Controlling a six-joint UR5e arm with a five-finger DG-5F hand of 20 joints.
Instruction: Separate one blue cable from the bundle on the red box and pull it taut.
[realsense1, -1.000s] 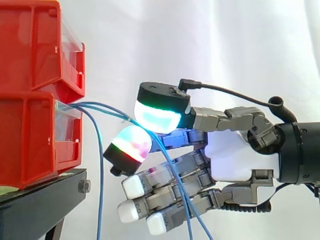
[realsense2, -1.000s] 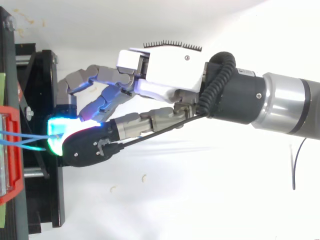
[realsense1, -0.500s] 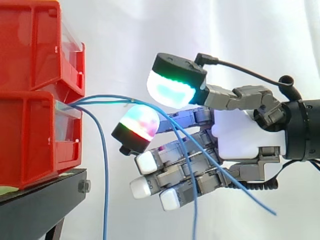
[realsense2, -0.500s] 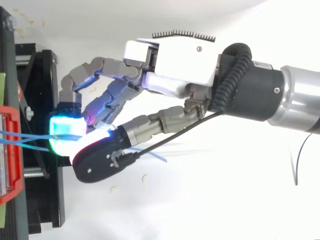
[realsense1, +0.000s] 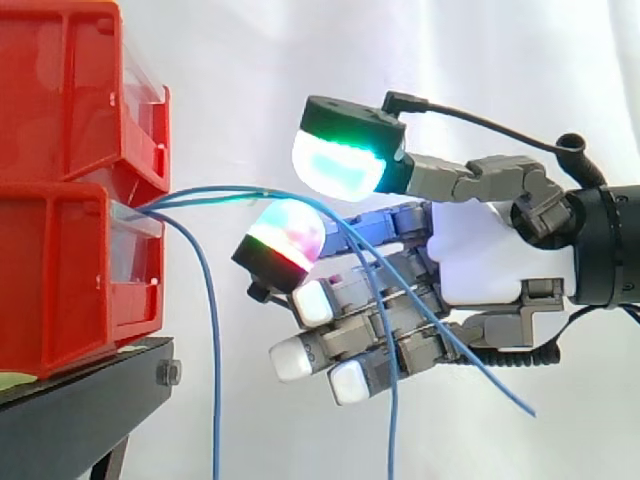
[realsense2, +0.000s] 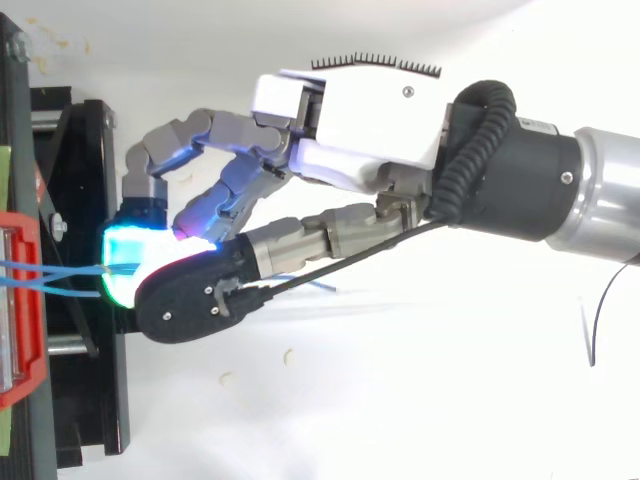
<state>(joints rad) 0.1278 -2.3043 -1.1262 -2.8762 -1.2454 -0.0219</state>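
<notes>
Three thin blue cables come out of the lower red bin. One blue cable hangs straight down beside the bin. The other two cables arc right and run between the thumb pad and a red-green fingertip, then droop loosely across the curled fingers. My hand is level with the lower bin and to its right, its thumb and that fingertip nearly meeting on these two cables. From above, the hand reaches left and the cables stretch from the bin to its glowing tips.
A second red bin is stacked on the lower one. Both stand on a black stand, whose frame lies just under the fingertips. A white curtain is behind.
The thumb has risen with the red-green fingertip, keeping about the same gap round the two cables. The fingers have curled further, and the hand sits higher than a second ago, lifting the cables.
</notes>
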